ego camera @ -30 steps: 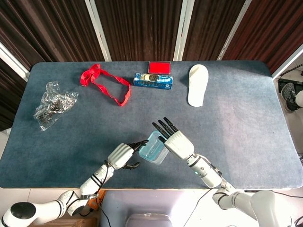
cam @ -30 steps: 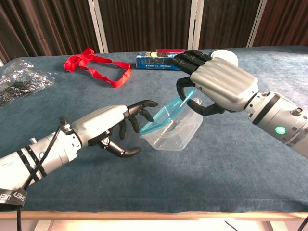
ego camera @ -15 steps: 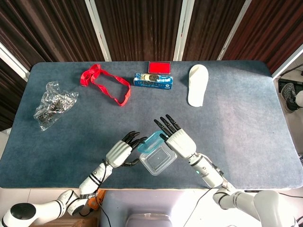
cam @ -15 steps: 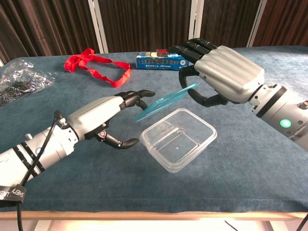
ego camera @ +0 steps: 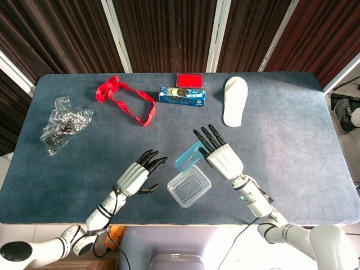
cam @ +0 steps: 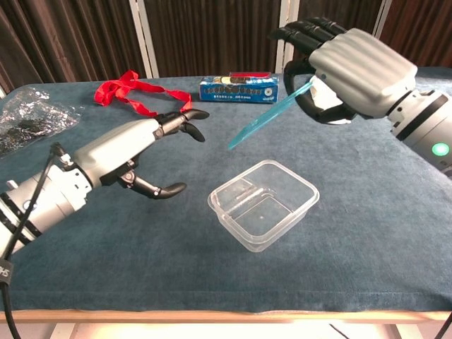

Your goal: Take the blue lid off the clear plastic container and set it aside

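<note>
Right hand [cam: 353, 67]: thumb below and fingers above pinch one short edge of the blue lid [cam: 270, 115], which hangs tilted in the air, its free end pointing down toward the container [cam: 263, 203] without touching it. In the head view the same hand [ego camera: 224, 157] holds the lid [ego camera: 188, 156] just beyond the container [ego camera: 189, 189], toward the far side of the table [ego camera: 292, 140].

Left hand [cam: 134, 155]: fingers spread and empty, hovering near the container's left side, apart from it.

Risks, as judged from this moment. The grip sits on a single edge of a thin, smooth sheet, so the lid may pivot or slip out if the pinch loosens during travel. A low sweep could let the drooping free end strike the container rim and shove the light, unrestrained tub across the cloth. Release from this height and tilt might make the lid land on edge and bounce or slide. The blue box [ego camera: 182, 95] and white slipper [ego camera: 234, 101] lie farther off and seem unlikely obstacles.

Appearance. Lid: translucent blue, flat, rectangular, thin, seen nearly edge-on in the chest view. Container: clear plastic, rectangular with rounded corners, open, upright, apparently empty, resting on the blue-grey table near the front edge.
</note>
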Robot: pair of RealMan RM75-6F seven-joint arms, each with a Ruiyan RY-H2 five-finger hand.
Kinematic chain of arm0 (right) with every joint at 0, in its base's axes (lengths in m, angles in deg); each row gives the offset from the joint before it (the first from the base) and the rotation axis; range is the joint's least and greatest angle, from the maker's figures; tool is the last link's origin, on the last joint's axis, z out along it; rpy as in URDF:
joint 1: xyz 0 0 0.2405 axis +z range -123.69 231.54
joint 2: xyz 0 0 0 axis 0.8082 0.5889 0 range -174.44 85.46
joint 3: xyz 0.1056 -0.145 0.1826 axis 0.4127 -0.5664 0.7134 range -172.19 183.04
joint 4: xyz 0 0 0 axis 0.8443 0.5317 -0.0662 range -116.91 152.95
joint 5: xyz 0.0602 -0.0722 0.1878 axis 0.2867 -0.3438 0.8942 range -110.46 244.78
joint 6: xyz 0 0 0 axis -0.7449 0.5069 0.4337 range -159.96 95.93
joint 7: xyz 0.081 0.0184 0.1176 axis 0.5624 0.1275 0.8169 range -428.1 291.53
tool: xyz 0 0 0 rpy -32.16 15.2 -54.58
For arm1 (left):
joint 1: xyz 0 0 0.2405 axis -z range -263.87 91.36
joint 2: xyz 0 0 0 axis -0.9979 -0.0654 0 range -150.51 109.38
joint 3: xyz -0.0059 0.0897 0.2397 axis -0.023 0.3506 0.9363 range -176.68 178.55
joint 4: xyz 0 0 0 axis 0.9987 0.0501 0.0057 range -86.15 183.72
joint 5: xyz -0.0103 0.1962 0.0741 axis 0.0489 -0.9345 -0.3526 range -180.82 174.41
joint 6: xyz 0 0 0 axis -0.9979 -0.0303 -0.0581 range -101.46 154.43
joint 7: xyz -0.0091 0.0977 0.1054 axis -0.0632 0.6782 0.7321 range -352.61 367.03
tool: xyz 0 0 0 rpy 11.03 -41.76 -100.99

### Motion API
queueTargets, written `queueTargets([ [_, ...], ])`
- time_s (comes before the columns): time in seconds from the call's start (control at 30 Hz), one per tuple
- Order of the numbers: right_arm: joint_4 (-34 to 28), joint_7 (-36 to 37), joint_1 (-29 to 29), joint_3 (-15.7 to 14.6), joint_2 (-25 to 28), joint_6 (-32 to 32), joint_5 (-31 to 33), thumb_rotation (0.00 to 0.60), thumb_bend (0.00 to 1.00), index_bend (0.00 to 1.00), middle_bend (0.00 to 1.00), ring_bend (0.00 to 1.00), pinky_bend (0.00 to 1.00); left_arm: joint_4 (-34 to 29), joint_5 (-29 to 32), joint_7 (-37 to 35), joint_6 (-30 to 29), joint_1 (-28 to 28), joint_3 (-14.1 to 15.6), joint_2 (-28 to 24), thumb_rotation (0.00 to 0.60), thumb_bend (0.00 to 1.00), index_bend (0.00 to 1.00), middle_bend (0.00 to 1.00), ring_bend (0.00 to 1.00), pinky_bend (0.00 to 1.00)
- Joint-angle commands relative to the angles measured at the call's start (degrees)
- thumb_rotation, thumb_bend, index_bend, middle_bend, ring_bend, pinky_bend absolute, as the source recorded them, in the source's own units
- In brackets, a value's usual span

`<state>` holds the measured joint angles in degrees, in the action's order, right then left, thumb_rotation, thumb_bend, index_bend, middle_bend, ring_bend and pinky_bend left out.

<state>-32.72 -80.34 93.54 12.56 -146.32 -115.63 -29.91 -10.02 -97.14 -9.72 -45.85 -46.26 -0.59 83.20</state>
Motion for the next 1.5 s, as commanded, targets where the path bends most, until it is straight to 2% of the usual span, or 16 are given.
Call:
queueTargets([
  [0.03, 0.1, 0.2, -0.9, 0.6, 3.2, -0.5, 1.0, 0.6, 0.62, 0.78, 0.18, 0.0, 0.0, -3.1, -0.9, 0.8, -3.0, -1.3, 0.0, -3.2, 0.6, 0.31, 0.0, 0.19, 0.0, 0.05],
  [0.27, 5.0, 2.2, -4.3, -0.5, 8.2, -0.4, 2.8, 0.6, 0.62, 0.78, 0.18, 0.0, 0.0, -9.2, -0.1, 3.9, -7.2, -5.2, 0.2, -11.2, 0.6, 0.31, 0.0, 0.16, 0.0, 0.05],
  [0.4, 9.9, 4.9, -6.4, -1.4, 7.7, 0.7, 4.2, 0.6, 0.62, 0.77, 0.18, 0.0, 0.0, -10.8, 1.7, 6.0, -8.5, -8.0, 0.3, -15.1, 0.6, 0.32, 0.0, 0.12, 0.0, 0.02],
  [0.5, 14.8, 6.8, -7.5, -2.9, 5.8, 1.6, 4.2, 0.6, 0.62, 0.76, 0.18, 0.0, 0.0, -10.6, 4.1, 5.0, -9.2, -10.5, 0.1, -17.1, 0.6, 0.32, 0.0, 0.1, 0.0, 0.01],
  [0.6, 19.0, 8.6, -8.2, -4.4, 3.7, 1.3, 3.3, 0.6, 0.63, 0.73, 0.18, 0.0, 0.0, -9.2, 5.5, 2.5, -10.0, -12.5, 0.0, -17.8, 0.6, 0.32, 0.0, 0.1, 0.0, 0.0],
  [0.73, 20.4, 9.4, -8.5, -4.8, 3.0, 1.0, 3.0, 0.6, 0.62, 0.69, 0.18, 0.0, 0.0, -8.5, 5.7, 1.6, -10.4, -13.1, 0.0, -17.8, 0.6, 0.32, 0.0, 0.1, 0.0, 0.0],
  [0.9, 23.6, 13.4, -10.6, -7.0, 1.6, -0.1, 1.9, 0.6, 0.62, 0.56, 0.18, 0.0, 0.0, -4.6, 6.4, -1.4, -12.2, -15.8, 0.0, -17.1, 0.6, 0.32, 0.0, 0.08, 0.0, 0.0],
  [1.03, 21.1, 17.9, -13.6, -9.6, 3.7, -1.7, 0.6, 0.6, 0.62, 0.47, 0.18, 0.0, 0.0, -3.0, 6.5, -3.3, -13.9, -18.2, 0.4, -17.3, 0.6, 0.32, 0.0, 0.07, 0.0, 0.0],
  [1.1, 18.0, 18.7, -14.8, -10.4, 5.4, -0.8, 0.7, 0.6, 0.56, 0.37, 0.15, 0.0, 0.0, -2.8, 6.3, -3.9, -15.0, -19.3, 0.6, -17.6, 0.6, 0.32, 0.0, 0.06, 0.0, 0.0],
  [1.17, 14.3, 18.1, -16.1, -11.4, 7.7, 0.1, 0.8, 0.6, 0.44, 0.25, 0.11, 0.0, 0.0, -2.9, 6.1, -4.3, -16.1, -20.5, 0.8, -18.1, 0.6, 0.32, 0.0, 0.05, 0.0, 0.0],
  [1.3, 5.4, 17.9, -18.4, -12.8, 12.9, 0.3, 0.9, 0.6, 0.29, 0.11, 0.06, 0.0, 0.0, -4.1, 6.1, -4.7, -18.0, -23.1, 1.4, -19.7, 0.6, 0.32, 0.0, 0.02, 0.0, 0.0],
  [1.4, -2.0, 16.7, -20.5, -13.5, 17.7, -2.0, 0.7, 0.6, 0.24, 0.05, 0.03, 0.0, 0.0, -7.0, 6.7, -2.2, -19.3, -25.8, 2.1, -22.4, 0.6, 0.32, 0.0, 0.0, 0.0, 0.0],
  [1.5, -13.3, 11.5, -24.0, -14.0, 24.6, -4.8, 1.9, 0.6, 0.22, 0.03, 0.0, 0.0, 0.0, -14.9, 8.2, 6.1, -18.8, -28.9, 4.2, -28.2, 0.6, 0.32, 0.0, 0.0, 0.0, 0.0],
])
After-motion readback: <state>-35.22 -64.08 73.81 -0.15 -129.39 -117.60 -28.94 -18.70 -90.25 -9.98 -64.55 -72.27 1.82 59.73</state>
